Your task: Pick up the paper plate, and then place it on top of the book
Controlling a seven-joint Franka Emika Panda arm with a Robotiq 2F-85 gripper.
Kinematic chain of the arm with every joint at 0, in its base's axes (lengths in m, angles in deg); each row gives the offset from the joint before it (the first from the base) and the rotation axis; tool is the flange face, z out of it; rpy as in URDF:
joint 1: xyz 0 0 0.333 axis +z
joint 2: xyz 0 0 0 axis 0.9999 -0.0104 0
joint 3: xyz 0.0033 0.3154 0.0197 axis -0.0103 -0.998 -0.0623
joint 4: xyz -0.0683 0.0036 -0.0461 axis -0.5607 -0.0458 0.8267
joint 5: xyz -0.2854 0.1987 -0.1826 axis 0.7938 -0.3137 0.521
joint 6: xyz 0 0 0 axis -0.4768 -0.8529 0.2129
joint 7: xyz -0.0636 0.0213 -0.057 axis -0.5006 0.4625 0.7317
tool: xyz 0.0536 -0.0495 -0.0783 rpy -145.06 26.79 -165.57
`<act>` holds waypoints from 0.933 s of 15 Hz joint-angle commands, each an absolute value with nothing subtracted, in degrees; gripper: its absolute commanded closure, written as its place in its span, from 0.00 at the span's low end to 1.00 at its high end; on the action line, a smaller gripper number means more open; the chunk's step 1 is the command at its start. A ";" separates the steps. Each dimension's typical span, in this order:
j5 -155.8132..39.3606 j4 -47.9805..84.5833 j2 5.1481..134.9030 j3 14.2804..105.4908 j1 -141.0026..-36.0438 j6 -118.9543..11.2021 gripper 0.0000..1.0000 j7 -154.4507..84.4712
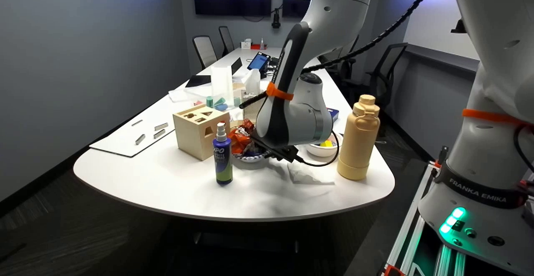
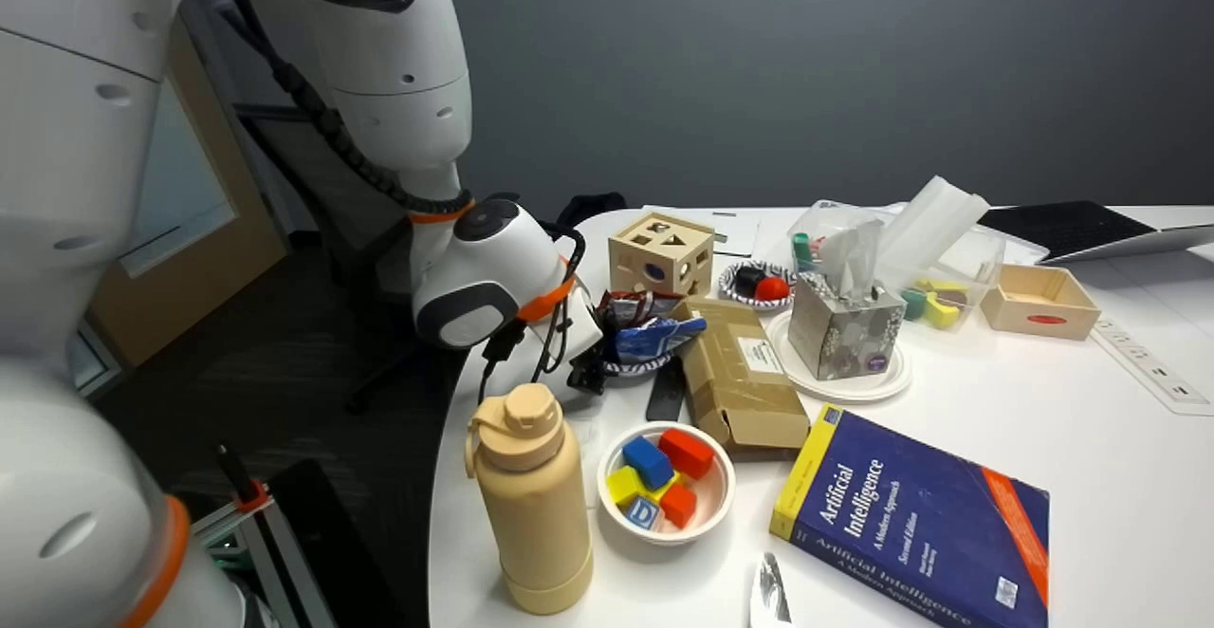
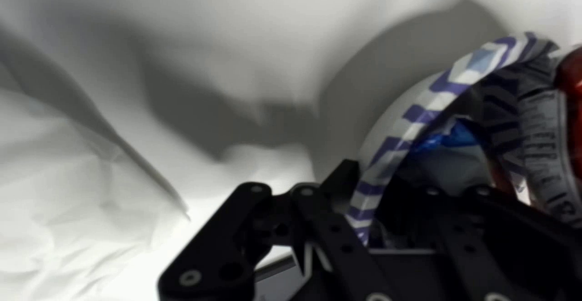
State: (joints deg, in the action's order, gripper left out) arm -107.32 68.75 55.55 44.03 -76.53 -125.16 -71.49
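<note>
The paper plate has a purple-and-white striped rim [image 3: 411, 120] in the wrist view and holds red and blue wrappers. It also shows in both exterior views [image 1: 250, 158] [image 2: 637, 367], partly hidden by its wrappers and the gripper. My gripper [image 3: 369, 185] has one finger outside the rim and one inside. Both fingers lie close against the rim, so it looks shut on the plate's edge. In an exterior view the gripper [image 2: 593, 367] is low at the plate's near side. The plate touches the table. The blue book [image 2: 934, 514] lies flat, its cover bare.
A cardboard box [image 2: 740, 372] and a dark flat object [image 2: 667, 391] lie beside the plate. A bowl of blocks [image 2: 713, 505] and a tan bottle [image 2: 536, 514] stand nearby. A spray bottle [image 1: 222, 159], a wooden shape box [image 1: 196, 136] and a napkin [image 1: 308, 175] are close too.
</note>
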 commanded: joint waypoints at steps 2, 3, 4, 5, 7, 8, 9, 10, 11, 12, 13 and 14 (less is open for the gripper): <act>-98.40 75.29 58.80 36.76 -84.59 -131.09 0.97 -77.02; -96.21 76.29 58.71 35.52 -86.19 -132.92 0.97 -78.17; -94.17 77.35 58.59 34.48 -87.72 -134.55 0.97 -79.23; -92.47 78.38 58.41 33.74 -89.05 -135.99 0.97 -80.16; -87.61 80.61 58.89 35.56 -88.82 -137.59 0.97 -84.21; -85.66 81.56 58.94 36.04 -89.16 -138.45 0.97 -85.55; -83.81 82.46 58.95 36.37 -89.64 -139.54 0.97 -86.78; -82.24 83.28 59.10 36.70 -90.04 -140.38 0.97 -87.86; -80.67 84.14 59.24 37.03 -90.52 -141.50 0.97 -88.90; -79.59 84.86 59.61 37.38 -90.74 -142.26 0.97 -89.79; -78.19 85.52 59.94 37.71 -91.18 -143.25 0.97 -90.60; -77.31 86.10 60.53 38.07 -91.33 -143.91 0.97 -91.19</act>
